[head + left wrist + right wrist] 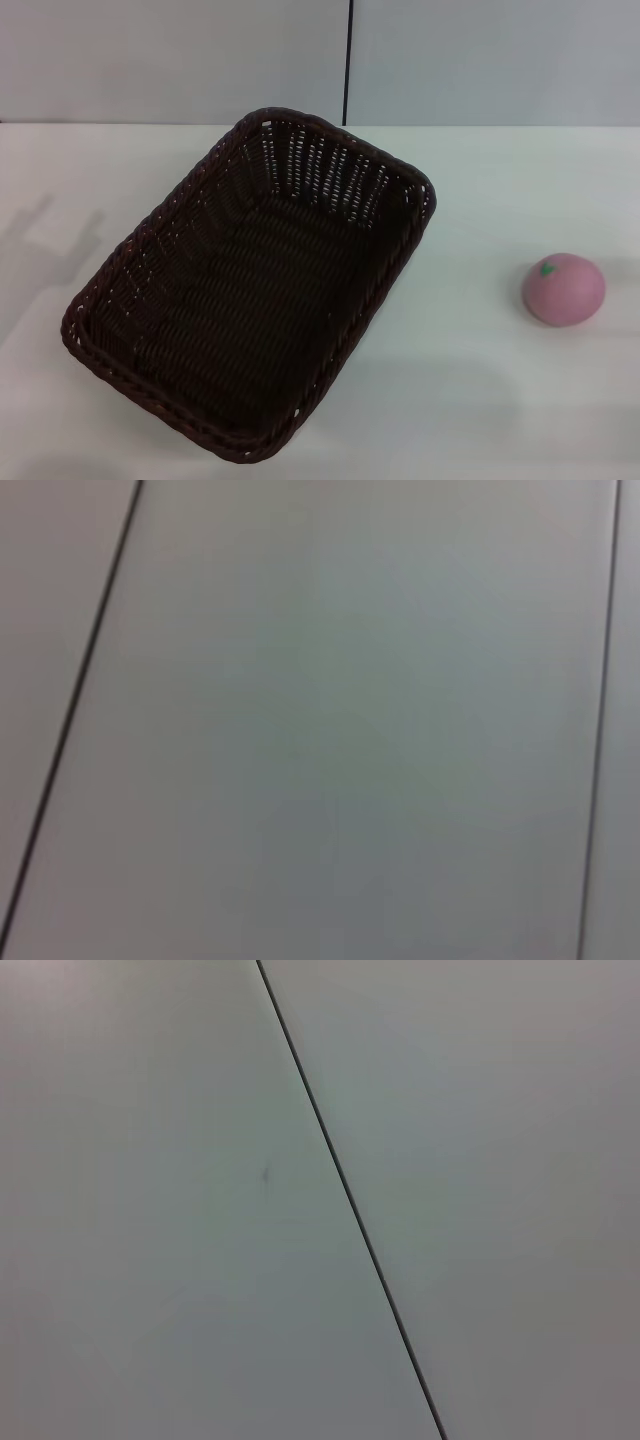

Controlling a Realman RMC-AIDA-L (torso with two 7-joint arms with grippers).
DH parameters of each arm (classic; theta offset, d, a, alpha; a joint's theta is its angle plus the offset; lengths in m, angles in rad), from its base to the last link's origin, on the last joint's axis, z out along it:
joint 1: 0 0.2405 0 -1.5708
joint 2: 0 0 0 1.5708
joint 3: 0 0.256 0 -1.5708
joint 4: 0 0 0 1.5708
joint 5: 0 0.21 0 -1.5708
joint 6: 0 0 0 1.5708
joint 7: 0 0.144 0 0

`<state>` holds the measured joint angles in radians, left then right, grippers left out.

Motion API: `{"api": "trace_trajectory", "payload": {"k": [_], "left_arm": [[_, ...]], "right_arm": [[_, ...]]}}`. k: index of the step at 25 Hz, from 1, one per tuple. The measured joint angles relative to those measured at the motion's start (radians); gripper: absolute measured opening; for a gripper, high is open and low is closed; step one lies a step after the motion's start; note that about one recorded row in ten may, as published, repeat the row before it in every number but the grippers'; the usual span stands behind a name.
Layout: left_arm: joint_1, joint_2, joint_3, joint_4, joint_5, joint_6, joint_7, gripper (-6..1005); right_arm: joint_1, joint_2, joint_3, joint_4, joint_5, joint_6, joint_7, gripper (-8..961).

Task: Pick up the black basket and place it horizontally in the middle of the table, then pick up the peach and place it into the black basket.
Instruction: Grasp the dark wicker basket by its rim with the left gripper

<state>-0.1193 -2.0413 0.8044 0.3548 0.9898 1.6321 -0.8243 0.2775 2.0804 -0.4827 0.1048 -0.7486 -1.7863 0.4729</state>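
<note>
The black basket (250, 290) lies on the white table (500, 400) left of centre, set at a slant, its long side running from near left to far right. It is empty. The pink peach (563, 289) sits on the table to the basket's right, apart from it, green leaf mark up. Neither gripper shows in the head view. Both wrist views show only pale grey wall panels with dark seams.
A pale grey wall (480, 60) with a dark vertical seam (348, 60) stands behind the table's far edge. Faint shadows fall on the table at the far left (50, 240).
</note>
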Motion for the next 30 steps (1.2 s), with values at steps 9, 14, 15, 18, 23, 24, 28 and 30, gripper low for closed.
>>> {"api": "trace_trajectory", "payload": {"k": [9, 14, 15, 18, 23, 24, 28, 30], "left_arm": [[0.016, -0.005, -0.001, 0.141, 0.069, -0.046, -0.128, 716], [0.036, -0.006, -0.005, 0.518, 0.33, -0.136, -0.509, 703], [0.036, -0.006, -0.006, 0.546, 0.351, -0.137, -0.535, 701], [0.03, -0.007, -0.005, 0.772, 0.511, -0.136, -0.737, 693], [-0.031, -0.006, -0.001, 1.091, 0.76, -0.062, -1.03, 681], [-0.052, -0.006, -0.003, 1.146, 0.816, -0.039, -1.085, 678], [-0.168, -0.014, 0.007, 1.281, 1.078, 0.081, -1.245, 657], [-0.205, -0.017, 0.033, 1.286, 1.156, 0.102, -1.282, 645]], "right_arm": [[0.006, -0.002, 0.005, -0.006, 0.0, 0.012, 0.004, 709], [0.009, -0.002, 0.009, -0.011, 0.003, 0.017, 0.004, 708], [0.01, -0.002, 0.009, -0.011, 0.005, 0.018, 0.004, 708], [0.01, -0.002, 0.009, -0.011, 0.006, 0.019, 0.004, 708], [0.003, -0.002, 0.012, -0.011, 0.007, 0.017, 0.004, 708], [0.002, -0.002, 0.013, -0.011, 0.007, 0.016, 0.004, 708], [-0.001, 0.0, 0.015, -0.007, 0.008, 0.018, 0.004, 708], [-0.002, 0.0, 0.015, -0.005, 0.008, 0.019, 0.004, 708]]}}
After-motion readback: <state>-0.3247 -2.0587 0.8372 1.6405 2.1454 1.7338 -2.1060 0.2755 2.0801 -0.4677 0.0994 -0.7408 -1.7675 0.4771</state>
